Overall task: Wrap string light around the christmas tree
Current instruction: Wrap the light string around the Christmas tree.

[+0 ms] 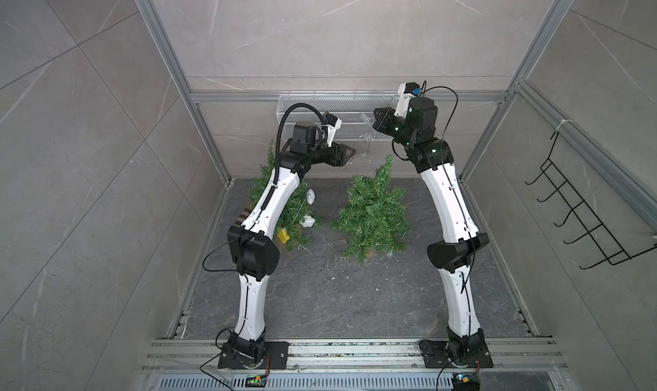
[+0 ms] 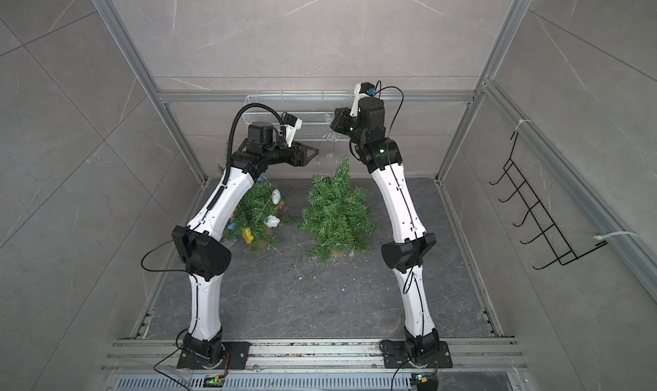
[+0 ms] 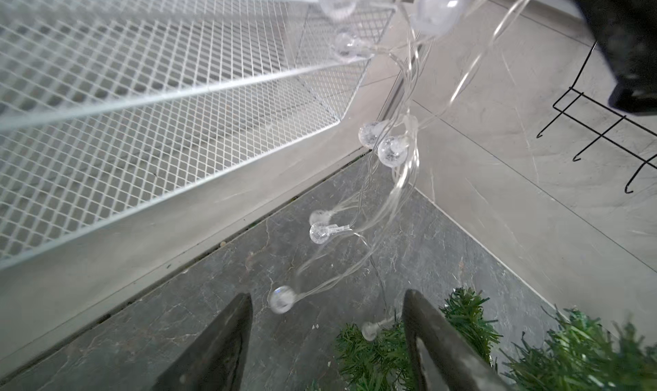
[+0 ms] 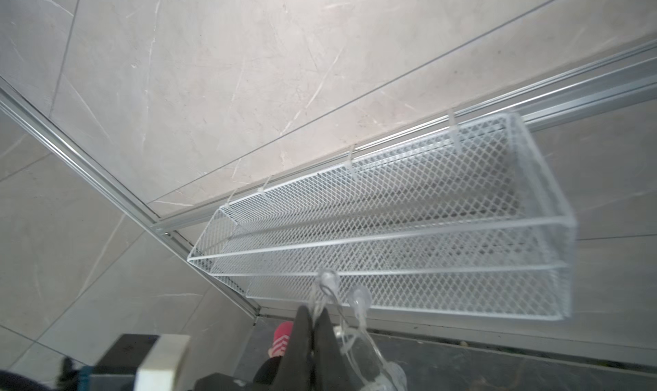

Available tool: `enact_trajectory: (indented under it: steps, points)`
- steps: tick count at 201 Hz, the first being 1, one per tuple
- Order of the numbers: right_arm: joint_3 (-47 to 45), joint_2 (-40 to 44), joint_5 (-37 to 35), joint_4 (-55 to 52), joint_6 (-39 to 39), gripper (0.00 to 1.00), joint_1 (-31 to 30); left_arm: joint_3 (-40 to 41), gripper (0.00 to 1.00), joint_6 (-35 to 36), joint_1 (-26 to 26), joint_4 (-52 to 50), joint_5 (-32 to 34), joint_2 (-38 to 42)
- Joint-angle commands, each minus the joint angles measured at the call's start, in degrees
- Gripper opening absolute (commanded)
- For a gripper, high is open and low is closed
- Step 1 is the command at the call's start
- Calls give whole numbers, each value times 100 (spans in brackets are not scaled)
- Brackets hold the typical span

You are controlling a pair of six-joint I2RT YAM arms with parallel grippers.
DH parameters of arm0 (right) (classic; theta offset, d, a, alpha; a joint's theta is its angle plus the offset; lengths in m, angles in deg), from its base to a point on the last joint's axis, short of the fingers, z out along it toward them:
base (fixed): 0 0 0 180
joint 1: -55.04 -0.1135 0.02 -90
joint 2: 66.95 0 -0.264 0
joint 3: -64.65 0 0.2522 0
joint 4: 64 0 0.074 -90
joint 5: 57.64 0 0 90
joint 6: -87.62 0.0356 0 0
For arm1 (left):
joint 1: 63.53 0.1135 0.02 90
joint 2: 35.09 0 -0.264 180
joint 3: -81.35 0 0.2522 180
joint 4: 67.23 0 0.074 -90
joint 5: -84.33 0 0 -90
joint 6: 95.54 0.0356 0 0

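**String aloft, tree bare**

The christmas tree [image 1: 373,215] stands unwrapped. Beyond, the left gripper [image 3: 327,295] gapes beside the dangling string light [image 3: 391,151], pinched high by the right gripper [image 4: 313,312]. Next, I judge: lower it onto the treetop.

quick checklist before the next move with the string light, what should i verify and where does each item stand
1. Right gripper grip on the string light: ok, jaws shut on the strand.
2. Left gripper ready to take the strand: ok, jaws apart, holding nothing.
3. Strand free of the mesh basket: cannot tell, bulbs hang close beside its end.
4. Bare christmas tree standing: ok.
5. Light wrapped around that tree: not ok, the strand only dangles by its top.
6. Left arm clear of the decorated tree: cannot tell, the arm passes over it.
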Motion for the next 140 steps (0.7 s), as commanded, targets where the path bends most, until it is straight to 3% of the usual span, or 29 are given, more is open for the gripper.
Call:
enact_trajectory:
  steps: [1,71,140]
  points:
    - [447,-173,509,912,591,0,-63,-84,72,-54,30,516,-422,-59]
    - [291,-181,795,1721,1207,0,-108,1159,77,-430,-261,1856,-665,-18]
    - [291,-223,887,2145,1564,0,-123,1277,79,-1101,-387,3258,-1109,-404]
